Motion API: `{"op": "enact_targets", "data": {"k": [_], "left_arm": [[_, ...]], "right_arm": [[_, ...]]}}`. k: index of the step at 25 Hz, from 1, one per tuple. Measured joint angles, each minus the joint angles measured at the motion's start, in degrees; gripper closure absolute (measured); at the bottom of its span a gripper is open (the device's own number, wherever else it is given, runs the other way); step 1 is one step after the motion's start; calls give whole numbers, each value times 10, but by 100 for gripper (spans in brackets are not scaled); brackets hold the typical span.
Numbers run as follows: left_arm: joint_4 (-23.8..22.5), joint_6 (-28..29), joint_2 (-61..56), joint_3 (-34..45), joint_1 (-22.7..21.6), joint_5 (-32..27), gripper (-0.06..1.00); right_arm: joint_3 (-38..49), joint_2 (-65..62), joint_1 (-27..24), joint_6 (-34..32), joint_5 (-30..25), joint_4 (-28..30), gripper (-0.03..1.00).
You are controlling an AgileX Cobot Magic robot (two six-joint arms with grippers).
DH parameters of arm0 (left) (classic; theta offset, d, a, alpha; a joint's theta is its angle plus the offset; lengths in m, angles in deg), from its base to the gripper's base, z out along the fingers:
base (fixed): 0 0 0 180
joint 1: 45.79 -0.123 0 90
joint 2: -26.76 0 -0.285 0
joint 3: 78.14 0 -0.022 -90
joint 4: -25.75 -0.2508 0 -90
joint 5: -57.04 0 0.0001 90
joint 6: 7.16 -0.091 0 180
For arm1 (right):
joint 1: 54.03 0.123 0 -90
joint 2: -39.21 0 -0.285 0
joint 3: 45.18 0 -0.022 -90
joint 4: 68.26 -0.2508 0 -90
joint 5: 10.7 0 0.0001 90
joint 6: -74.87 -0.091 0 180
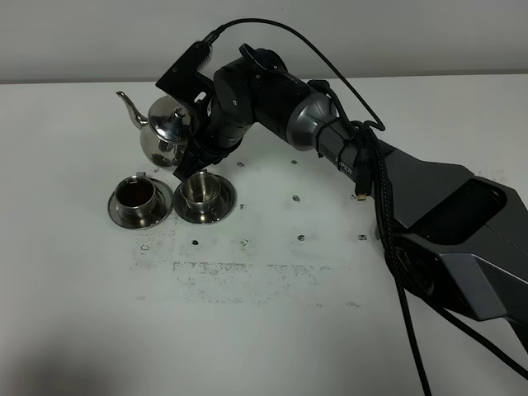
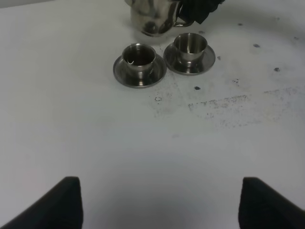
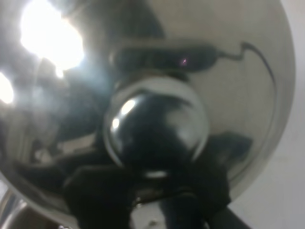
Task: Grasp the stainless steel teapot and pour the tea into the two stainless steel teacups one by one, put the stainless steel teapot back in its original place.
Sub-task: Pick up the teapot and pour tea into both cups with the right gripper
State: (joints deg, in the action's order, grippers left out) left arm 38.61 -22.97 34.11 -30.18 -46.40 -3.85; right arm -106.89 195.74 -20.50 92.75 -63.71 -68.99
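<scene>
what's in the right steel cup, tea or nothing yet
Looks empty: the small shiny steel cup on the right shows bare bright metal inside, while the left steel cup looks dark inside.

The table [image 1: 247,330] is white and matt, and it fills nearly all of the high view. Behind its far edge stands a pale grey wall [image 1: 82,41]. Near the middle of the table lies a grey scuffed patch [image 1: 247,276], wide and low, with speckled, worn edges. Small dark dots [image 1: 296,198] are scattered on the surface beyond the patch, well apart from each other. Whether they are holes or stains, I cannot tell. The left wrist view shows a faint ring mark [image 2: 158,98] just beside one end of the patch.
</scene>
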Motion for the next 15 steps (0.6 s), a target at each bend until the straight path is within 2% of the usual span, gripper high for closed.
{"op": "enact_targets", "data": {"k": [6,15], "left_arm": [[0,0,0,0,0,0,30],[0,-1,0,0,0,0,30]], "right_arm": [[0,-1,0,8,-4,12,80],[0,-69,-5,21,-80,54,80]]}}
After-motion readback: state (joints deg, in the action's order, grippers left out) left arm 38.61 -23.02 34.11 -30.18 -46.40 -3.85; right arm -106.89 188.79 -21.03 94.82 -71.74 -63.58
